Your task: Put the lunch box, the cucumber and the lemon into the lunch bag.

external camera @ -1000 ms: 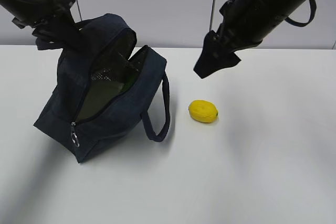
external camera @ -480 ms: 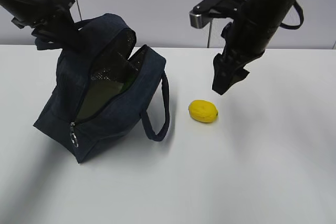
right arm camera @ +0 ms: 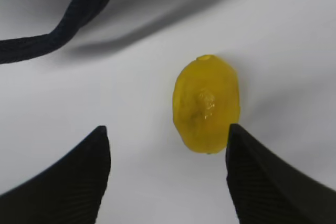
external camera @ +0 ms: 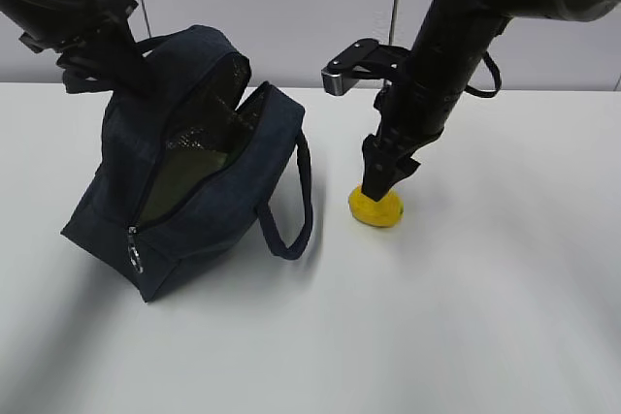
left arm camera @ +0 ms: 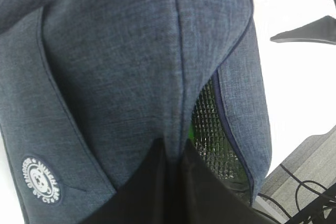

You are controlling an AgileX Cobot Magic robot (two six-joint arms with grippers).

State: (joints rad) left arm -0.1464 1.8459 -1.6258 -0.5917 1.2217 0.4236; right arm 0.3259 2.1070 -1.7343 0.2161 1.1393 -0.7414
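Lying on the white table point(external camera: 485, 317) just right of centre, the lemon point(external camera: 375, 208) sits directly under the right gripper point(right arm camera: 167, 167), whose jaws stand apart, one fingertip point(right arm camera: 247, 161) at the fruit's edge. Left of it the lunch bag point(external camera: 194, 181) stands tilted, unzipped, something green glimpsed inside. At the upper left, the left gripper point(left arm camera: 170, 153) is pinched together on the bag's top fabric.
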